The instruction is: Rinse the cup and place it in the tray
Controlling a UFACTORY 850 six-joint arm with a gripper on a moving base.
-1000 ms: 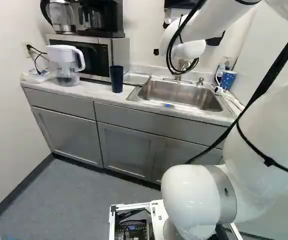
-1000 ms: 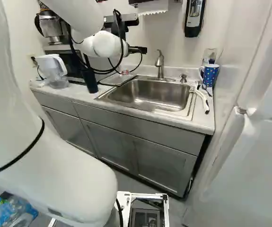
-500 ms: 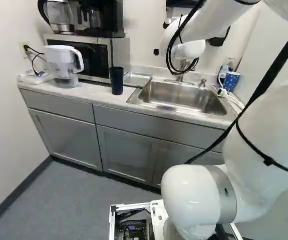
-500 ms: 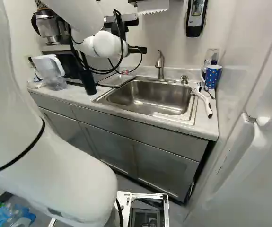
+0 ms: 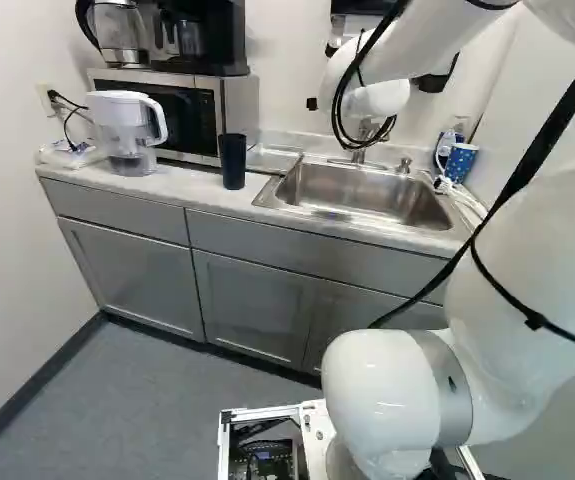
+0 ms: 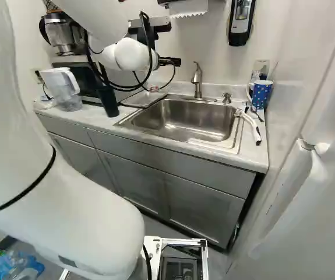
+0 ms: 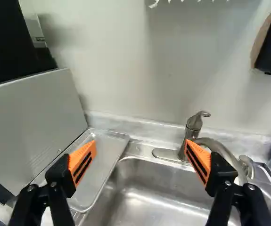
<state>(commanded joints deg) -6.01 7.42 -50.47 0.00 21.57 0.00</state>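
The dark cup stands upright on the counter, just at the left of the sink in the left base view, in front of the right end of the microwave. Near to this cup I see the metal tray, which lies flat between the microwave and the sink; if the cup touches it, I cannot tell. My gripper is high, over the area of tray and sink, and it points to the wall. Its two fingers are wide apart and they have hold of nothing. In the wrist view, the tray is ahead of one finger, and the faucet is ahead of the other. At the other side of the sink, in the right base view, stands one blue spotted mug, and near it lies a white tool with black end. The pitcher stands at the left of the dark cup, and on top of the microwave are the kettle and the coffee maker.
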